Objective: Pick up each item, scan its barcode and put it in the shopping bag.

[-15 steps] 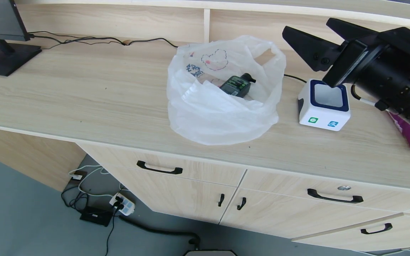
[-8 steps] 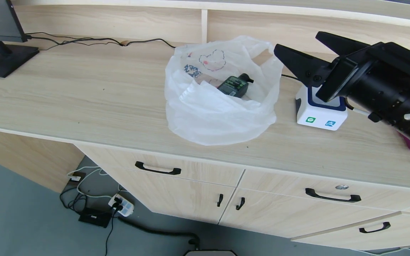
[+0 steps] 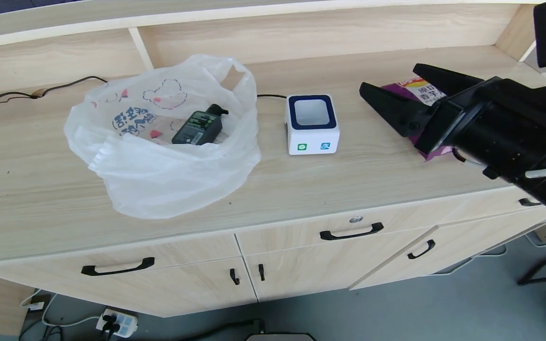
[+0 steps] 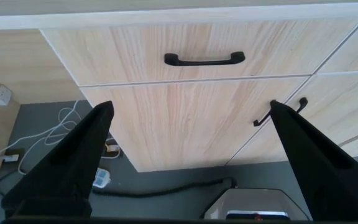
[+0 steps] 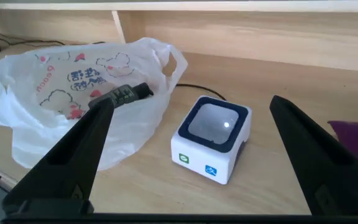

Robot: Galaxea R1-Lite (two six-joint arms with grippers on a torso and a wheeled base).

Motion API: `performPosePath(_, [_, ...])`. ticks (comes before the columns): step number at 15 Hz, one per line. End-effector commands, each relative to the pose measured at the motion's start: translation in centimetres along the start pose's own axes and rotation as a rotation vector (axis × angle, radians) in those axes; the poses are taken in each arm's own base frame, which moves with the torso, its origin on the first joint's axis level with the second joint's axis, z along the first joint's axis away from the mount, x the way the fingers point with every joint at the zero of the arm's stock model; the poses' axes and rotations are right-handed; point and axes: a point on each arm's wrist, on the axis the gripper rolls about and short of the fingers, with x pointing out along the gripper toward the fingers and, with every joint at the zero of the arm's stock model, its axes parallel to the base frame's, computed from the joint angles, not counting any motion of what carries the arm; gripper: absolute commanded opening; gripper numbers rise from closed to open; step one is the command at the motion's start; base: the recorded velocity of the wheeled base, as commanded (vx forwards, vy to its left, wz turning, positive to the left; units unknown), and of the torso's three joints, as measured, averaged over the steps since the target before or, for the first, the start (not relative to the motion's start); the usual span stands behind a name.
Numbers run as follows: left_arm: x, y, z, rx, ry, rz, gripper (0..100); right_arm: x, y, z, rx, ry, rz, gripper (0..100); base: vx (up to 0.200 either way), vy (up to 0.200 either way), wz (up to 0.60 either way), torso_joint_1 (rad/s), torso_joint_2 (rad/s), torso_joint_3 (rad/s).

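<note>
The purple snack packet (image 3: 422,92) lies flat on the pale wooden worktop (image 3: 349,180), at 3 o'clock from the white cube scanner (image 3: 312,124) with its blue-rimmed window, and we judge it not yet picked up. Over the last second the head view has swung, so the thin white plastic shopping bag (image 3: 168,161), a dark pump bottle (image 3: 197,129) already inside, now shows at 9 o'clock of the scanner. Measured against the scanner, the right gripper (image 3: 390,78) has gone from above it to above the packet, jaws released and empty. We read this as the approach to the next item. The left gripper (image 4: 190,109) hangs before the drawers (image 4: 135,43), jaws released too. Open worktop runs from packet to scanner. The front edge lies at 6 o'clock, and a raised back panel (image 3: 349,28) closes 12 o'clock.
</note>
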Motion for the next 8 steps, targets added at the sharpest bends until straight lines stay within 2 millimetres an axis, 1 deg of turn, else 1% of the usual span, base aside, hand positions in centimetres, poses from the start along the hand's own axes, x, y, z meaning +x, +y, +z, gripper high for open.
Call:
performPosePath(1, [0.0, 0.0, 0.0, -0.001, 0.001, -0.001, 100, -1.0, 0.7, -1.9, -0.042, 0.065, 0.025, 100, 0.0, 0.0, 0.0, 0.0, 0.0, 0.0])
performPosePath(2, [0.0, 0.0, 0.0, -0.001, 0.001, -0.001, 100, -2.7, 1.3, -2.8, -0.052, 0.085, 0.044, 100, 0.0, 0.0, 0.0, 0.0, 0.0, 0.0])
performPosePath(3, [0.0, 0.0, 0.0, -0.001, 0.001, -0.001, 100, -4.3, 1.4, -3.9, -0.047, 0.119, 0.029, 100, 0.0, 0.0, 0.0, 0.0, 0.0, 0.0])
performPosePath(4, [0.0, 0.0, 0.0, 0.001, 0.001, -0.001, 100, -5.3, 1.4, -4.5, -0.024, 0.137, 0.015, 100, 0.0, 0.0, 0.0, 0.0, 0.0, 0.0])
performPosePath(5, [0.0, 0.0, 0.0, -0.001, 0.003, 0.0, 100, -5.7, 1.4, -4.7, 0.013, 0.134, 0.011, 100, 0.0, 0.0, 0.0, 0.0, 0.0, 0.0])
performPosePath(6, [0.0, 0.0, 0.0, -0.001, 0.004, 0.0, 100, -5.6, 1.4, -4.6, 0.037, 0.128, 0.008, 100, 0.0, 0.0, 0.0, 0.0, 0.0, 0.0])
performPosePath(8, [0.0, 0.0, 0.0, -0.001, 0.004, -0.001, 100, -5.2, 1.3, -4.0, 0.076, 0.102, 0.003, 100, 0.0, -0.2, 0.0, -0.002, 0.0, 0.005])
